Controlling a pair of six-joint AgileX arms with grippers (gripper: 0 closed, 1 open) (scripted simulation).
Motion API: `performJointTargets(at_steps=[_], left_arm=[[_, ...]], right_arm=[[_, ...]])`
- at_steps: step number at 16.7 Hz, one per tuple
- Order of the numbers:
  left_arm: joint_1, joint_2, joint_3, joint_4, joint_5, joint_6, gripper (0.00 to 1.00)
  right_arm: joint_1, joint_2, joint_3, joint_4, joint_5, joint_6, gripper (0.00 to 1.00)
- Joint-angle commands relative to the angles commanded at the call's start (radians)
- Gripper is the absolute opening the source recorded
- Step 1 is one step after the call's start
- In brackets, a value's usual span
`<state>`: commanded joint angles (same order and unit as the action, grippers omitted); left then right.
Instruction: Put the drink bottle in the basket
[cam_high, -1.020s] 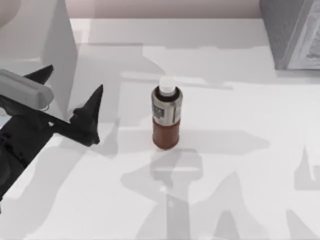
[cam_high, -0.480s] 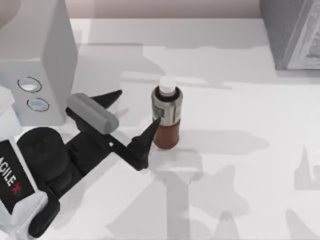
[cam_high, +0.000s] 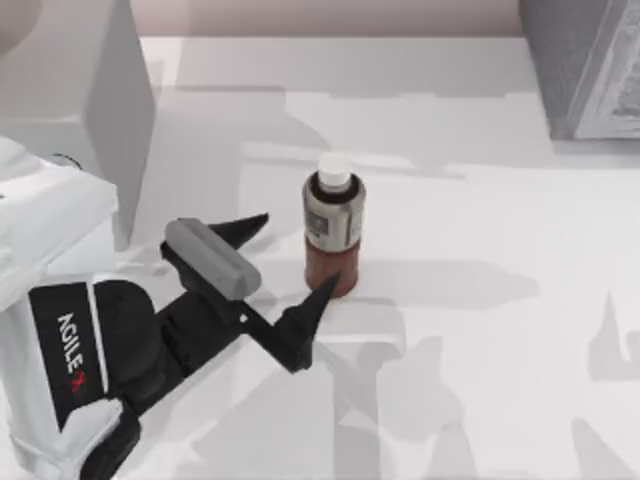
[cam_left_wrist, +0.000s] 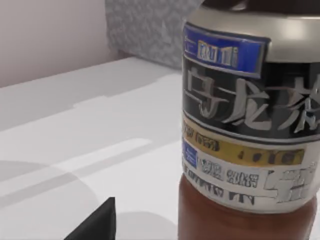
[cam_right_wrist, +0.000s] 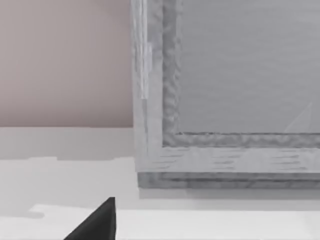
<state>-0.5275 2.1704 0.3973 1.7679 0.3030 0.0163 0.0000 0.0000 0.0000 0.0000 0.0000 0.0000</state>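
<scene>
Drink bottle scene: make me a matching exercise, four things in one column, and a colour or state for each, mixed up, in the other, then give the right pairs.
Things:
1. drink bottle cap
2. liquid in the bottle's lower half
3. left hand
4. grey box

States or colours:
A. reddish-brown
B. open, just short of the bottle
C. white
D. standing at the table's far right corner

Pairs: 1-C, 2-A, 3-B, 4-D
</scene>
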Motion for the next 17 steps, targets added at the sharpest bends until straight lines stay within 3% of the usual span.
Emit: performJointTargets(at_steps=[17], left_arm=[[-0.06, 0.053, 0.266, -0.212, -0.059, -0.001, 1.0]], right_arm=[[0.0, 0.0, 0.0, 0.0, 0.0, 0.0, 1.0]])
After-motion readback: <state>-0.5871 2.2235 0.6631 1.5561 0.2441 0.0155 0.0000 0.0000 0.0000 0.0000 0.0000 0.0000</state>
